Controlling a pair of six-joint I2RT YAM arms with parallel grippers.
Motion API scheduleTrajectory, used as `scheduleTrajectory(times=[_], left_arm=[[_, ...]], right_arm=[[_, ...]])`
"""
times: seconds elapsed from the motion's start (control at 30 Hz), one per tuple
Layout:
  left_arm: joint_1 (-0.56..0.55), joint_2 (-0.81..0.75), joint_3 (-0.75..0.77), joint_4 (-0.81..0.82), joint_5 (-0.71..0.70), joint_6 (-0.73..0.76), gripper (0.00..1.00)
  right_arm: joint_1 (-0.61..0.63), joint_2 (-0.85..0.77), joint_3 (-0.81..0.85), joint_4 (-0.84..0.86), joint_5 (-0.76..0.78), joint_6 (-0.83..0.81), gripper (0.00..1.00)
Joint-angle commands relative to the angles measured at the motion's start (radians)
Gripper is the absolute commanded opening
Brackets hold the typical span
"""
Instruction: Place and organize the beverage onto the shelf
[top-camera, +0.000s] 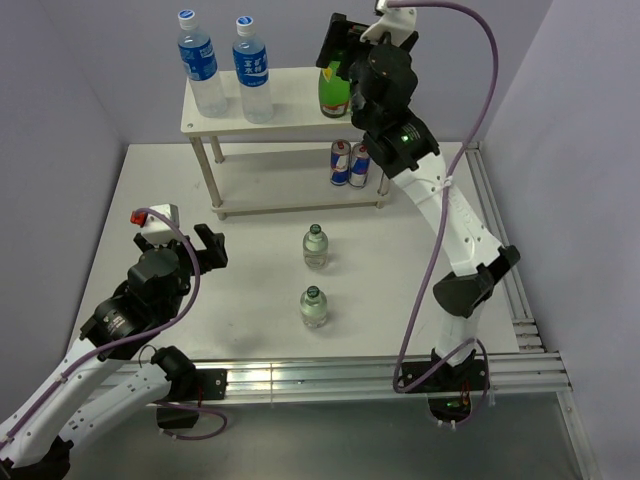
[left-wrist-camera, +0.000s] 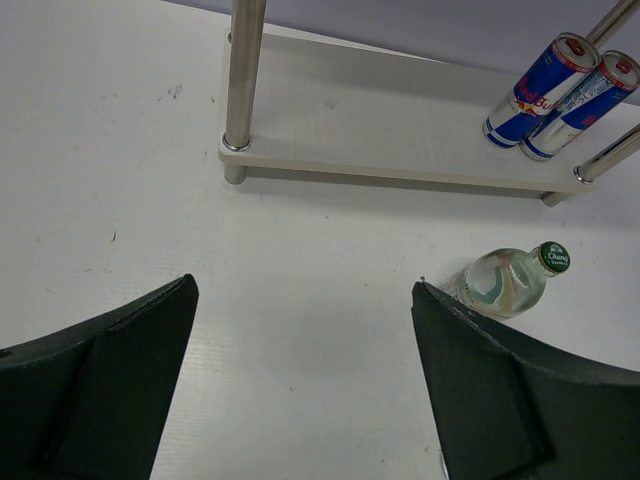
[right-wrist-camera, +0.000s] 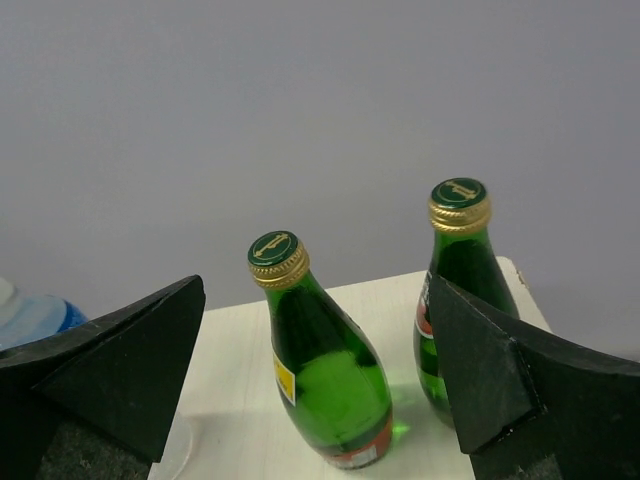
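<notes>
Shelf (top-camera: 290, 95) stands at the table's (top-camera: 160, 200) far side, stocked by kind. Right pincer (right-wrist-camera: 315, 300), wide open and empty, flanks a green bottle (right-wrist-camera: 325, 380) beside its twin (right-wrist-camera: 455, 290) on the top board. Left pincer (left-wrist-camera: 305, 300), also open and empty, faces a clear bottle (left-wrist-camera: 500, 282), probably the next pickup.

A white table (top-camera: 150, 200) sits boxed in by plain lilac-grey walls: a back wall (top-camera: 280, 30), a left wall (top-camera: 50, 150) and a right wall (top-camera: 590, 120). Aluminium rails (top-camera: 330, 378) run along the table's near and right edges. Below the near edge lies a grey floor (top-camera: 330, 445). The light is even — shadows are soft, with glare on the near rail.
</notes>
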Motion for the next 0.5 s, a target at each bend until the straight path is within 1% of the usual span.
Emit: scheduleTrajectory(times=[0.0, 0.13, 0.17, 0.2, 0.27, 0.3, 0.33, 0.37, 0.4, 0.43, 0.47], left_arm=[[0.006, -0.003, -0.001, 0.023, -0.008, 0.009, 0.95], [0.006, 0.004, 0.001, 0.020, -0.014, 0.014, 0.95], [0.006, 0.004, 0.002, 0.020, -0.012, 0.017, 0.95], [0.006, 0.012, 0.002, 0.025, -0.006, 0.025, 0.95], [0.004, 0.032, 0.007, 0.034, 0.038, 0.040, 0.92], [0.004, 0.075, 0.019, 0.032, 0.066, 0.045, 0.92], [0.006, 0.101, 0.027, 0.026, 0.130, 0.043, 0.91], [0.005, 0.128, 0.036, 0.022, 0.156, 0.037, 0.90], [0.000, 0.170, 0.057, 0.020, 0.172, 0.031, 0.90], [-0.009, 0.179, 0.067, 0.022, 0.188, 0.023, 0.89], [-0.050, 0.184, 0.074, 0.038, 0.183, 0.006, 0.90]], right_arm=[[0.018, -0.089, -0.035, -0.001, 0.025, 0.021, 1.00], [0.051, -0.198, -0.159, -0.047, 0.071, 0.059, 1.00], [0.077, -0.230, -0.201, -0.044, 0.107, 0.074, 1.00], [0.099, -0.305, -0.308, -0.034, 0.129, 0.077, 1.00], [0.151, -0.390, -0.435, 0.021, 0.201, 0.081, 1.00], [0.209, -0.477, -0.562, 0.037, 0.218, 0.087, 1.00], [0.238, -0.518, -0.619, 0.051, 0.255, 0.116, 1.00], [0.267, -0.555, -0.670, 0.042, 0.269, 0.137, 1.00], [0.318, -0.626, -0.760, 0.032, 0.275, 0.159, 1.00], [0.341, -0.660, -0.804, 0.005, 0.284, 0.207, 1.00], [0.361, -0.692, -0.847, -0.015, 0.310, 0.238, 1.00]])
